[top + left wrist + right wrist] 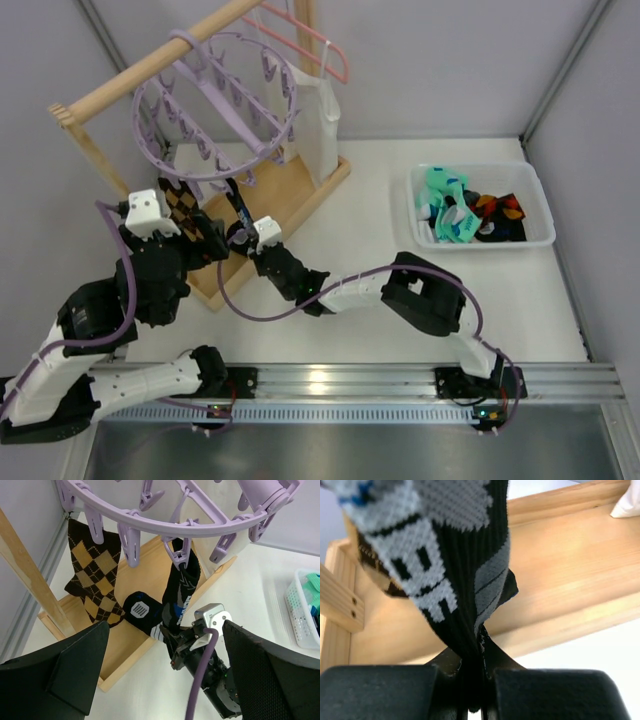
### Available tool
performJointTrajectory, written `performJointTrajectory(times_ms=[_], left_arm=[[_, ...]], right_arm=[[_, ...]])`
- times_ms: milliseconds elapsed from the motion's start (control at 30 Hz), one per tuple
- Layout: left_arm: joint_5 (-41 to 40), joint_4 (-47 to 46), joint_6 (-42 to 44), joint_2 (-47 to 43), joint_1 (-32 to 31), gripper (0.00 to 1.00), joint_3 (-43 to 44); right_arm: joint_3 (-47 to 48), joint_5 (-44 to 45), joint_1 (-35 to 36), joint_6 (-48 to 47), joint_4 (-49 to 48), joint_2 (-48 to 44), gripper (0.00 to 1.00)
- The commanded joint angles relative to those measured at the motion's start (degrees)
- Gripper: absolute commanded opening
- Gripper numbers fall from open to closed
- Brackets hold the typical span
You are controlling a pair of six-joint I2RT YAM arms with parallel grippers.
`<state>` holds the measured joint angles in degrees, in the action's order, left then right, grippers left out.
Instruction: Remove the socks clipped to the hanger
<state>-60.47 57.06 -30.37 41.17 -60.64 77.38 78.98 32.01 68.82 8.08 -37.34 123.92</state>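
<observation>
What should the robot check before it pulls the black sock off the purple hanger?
1. Right fingers shut on the black sock: ok.
2. Sock's top held in its clip, ready to pull free: ok.
3. Left fingers open, holding nothing: ok.
4. Hanger hooked firmly on the wooden rail: cannot tell.
5. White basket has room for another sock: ok.

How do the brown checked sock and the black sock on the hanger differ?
The brown checked sock shows tan diamonds; the black sock carries grey-white lettering. The black sock's lower end is pinched in the shut right gripper; the brown checked sock hangs free. Both are clipped to the hanger.
</observation>
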Motion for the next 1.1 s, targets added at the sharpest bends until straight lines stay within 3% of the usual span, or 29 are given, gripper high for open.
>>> performJointTrajectory(times_ms=[0, 267, 500, 767, 1067], left_arm=[[-0.3, -0.7, 0.4, 0.9, -0.1, 0.98, 3.2], [3.2, -0.9, -1.7, 8.4, -0.1, 0.99, 9.6], [1.5, -0.9, -10.7, 17.6, -0.1, 0.99, 16.3], [-3.8, -1.0, -17.3, 22.6, 0.0, 0.98, 15.9], [-7.5, -2.4, -16.5, 24.6, 0.1, 0.97, 14.4]], right_arm=[[-3.9, -2.2, -0.3, -2.1, -6.2, -9.2, 0.0], [-20.3, -9.5, -0.3, -2.7, -1.3, -26.8, 0.0], [-29.7, -16.6, -0.2, 0.6, 5.3, -35.8, 0.0], [-31.1, -23.7, -0.3, 6.0, 10.5, -40.4, 0.0], [-32.0, -28.0, -1.8, 7.8, 10.3, -42.6, 0.0]])
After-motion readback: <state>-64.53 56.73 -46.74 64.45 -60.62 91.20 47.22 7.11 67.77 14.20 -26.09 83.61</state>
